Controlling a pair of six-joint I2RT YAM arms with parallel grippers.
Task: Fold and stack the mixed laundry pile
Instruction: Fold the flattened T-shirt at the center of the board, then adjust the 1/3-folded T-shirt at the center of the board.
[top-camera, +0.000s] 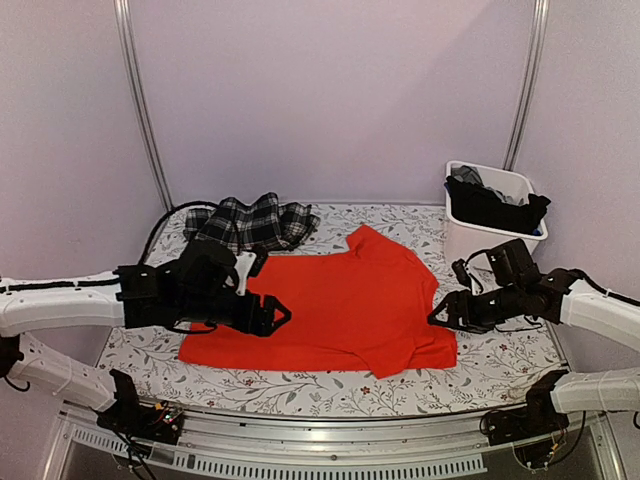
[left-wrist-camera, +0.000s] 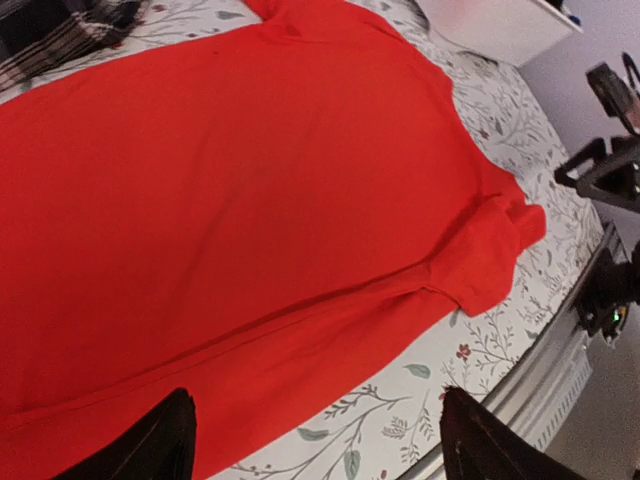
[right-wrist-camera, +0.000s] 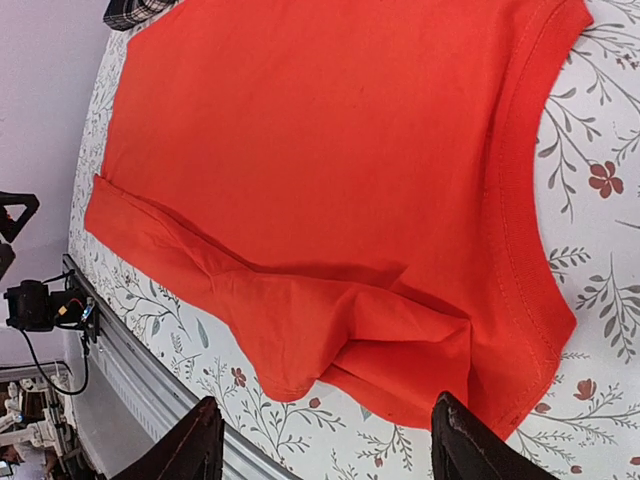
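Dark fingertips (left-wrist-camera: 170, 440) of the left hand (left-wrist-camera: 315, 440) frame the bottom of its wrist view, spread wide with nothing between them. The right hand (right-wrist-camera: 325, 440) stands likewise parted and empty. Both hover low over the bright orange-red cloth T-shirt (top-camera: 340, 305), the right one near the right edge, the left one well in from the left edge; whether either brushes the fabric cannot be settled from these angles. The shirt lies spread nearly flat at the middle of the floral-patterned table (top-camera: 500, 360), with a rumpled, doubled-over flap at its near right corner. A black-and-white plaid garment (top-camera: 250, 222) lies bunched behind it at the far left, touching or just beside the shirt's far edge. Dark garments (top-camera: 495, 205) hang out of the white rectangular plastic bin (top-camera: 465, 235) at the far right. Assessment: folding of the orange-red shirt is the step in hand, with no stack yet begun. The next move calls for both hands to pinch matching edges, smoothing that flap, and carry them across together.
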